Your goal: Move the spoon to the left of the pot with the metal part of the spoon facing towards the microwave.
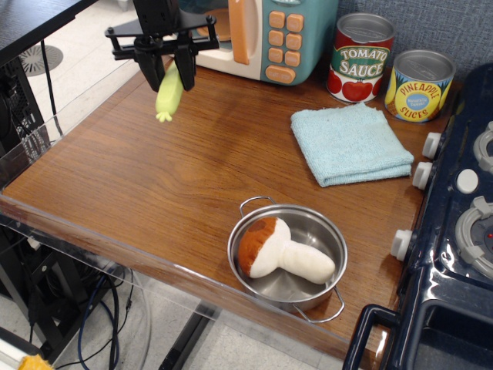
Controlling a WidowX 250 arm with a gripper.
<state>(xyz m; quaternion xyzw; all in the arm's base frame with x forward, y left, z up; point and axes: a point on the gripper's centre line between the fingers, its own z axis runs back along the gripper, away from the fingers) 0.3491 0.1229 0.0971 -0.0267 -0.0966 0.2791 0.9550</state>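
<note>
The gripper (168, 71) hangs above the far left part of the table (154, 185), its two black fingers clamped on the spoon (169, 94). Only the lime-green handle shows, hanging tilted below the fingers with its nub lowest and clear of the wood; the metal bowl is hidden between the fingers.

Just behind the gripper stands the microwave (289, 35), cream and teal, with an orange door handle and orange buttons. No writing on it can be read.

The pot (289, 258) sits near the front edge, well apart from the spoon. A plush mushroom (281, 253) with a brown cap and white stem lies inside it.

A folded light-blue cloth (349, 144) lies right of centre. Behind it stand two cans. The red one (360, 58) reads "TOMATO SAUCE" over pictured tomatoes. The yellow one (419, 86) reads "PINEAPPLE SLICES"; the small print on its blue oval is too fine to read.

A dark blue stove (454, 231) with white knobs fills the right edge.
</note>
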